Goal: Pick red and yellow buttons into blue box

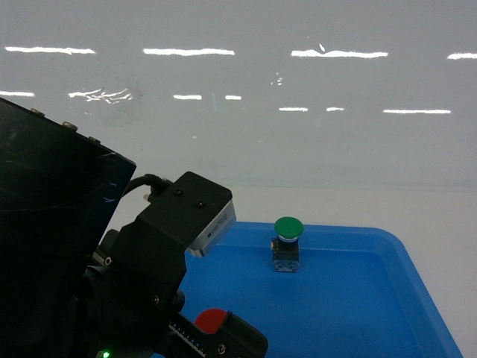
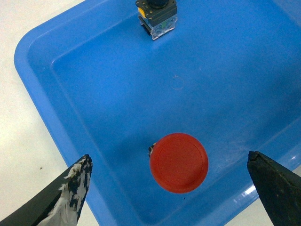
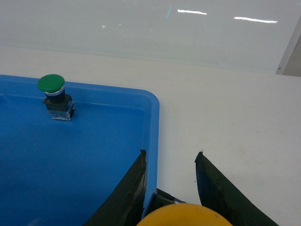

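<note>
Three buttons, one box. Blue box on the white table holds two of them: green button upright near the box's far wall, and red button on the box floor nearer the robot, cap up, well apart from the green one. Left gripper hangs over the box right above the red button, fingers spread wide on either side, not touching it, so released. Yellow button is not in the box; it sits between the right gripper's fingers, high above the box's near-right rim; only the cap's upper part and some of the dark body show. The fingers look clamped on it.
</note>
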